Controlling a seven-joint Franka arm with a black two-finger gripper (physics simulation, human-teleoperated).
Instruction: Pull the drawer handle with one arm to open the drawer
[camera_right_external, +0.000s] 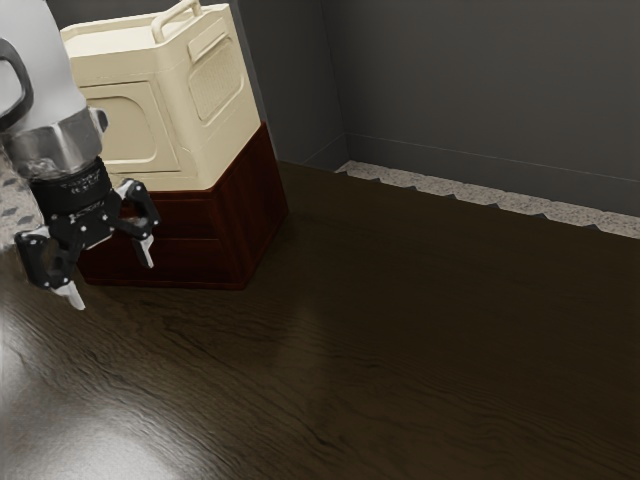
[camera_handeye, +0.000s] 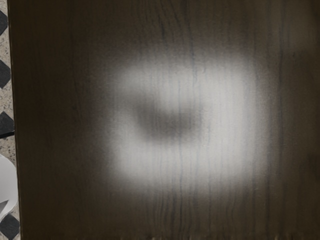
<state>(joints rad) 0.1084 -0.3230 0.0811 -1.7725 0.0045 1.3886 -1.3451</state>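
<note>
In the exterior view my gripper (camera_right_external: 112, 282) hangs over the table at the left, fingers spread wide with nothing between them. It is in front of a dark red wooden drawer unit (camera_right_external: 262, 215), covering part of its front. A horizontal seam crosses the part of that front beside the gripper; I cannot make out a handle there. The drawer unit stands on the table.
A cream box (camera_right_external: 215, 120) with a raised top handle sits on the drawer unit. The dark wooden table (camera_right_external: 430, 330) stretches to the exterior view's right, with grey walls behind. The wrist view looks down on the tabletop (camera_handeye: 240, 125), its edge beside a tiled floor.
</note>
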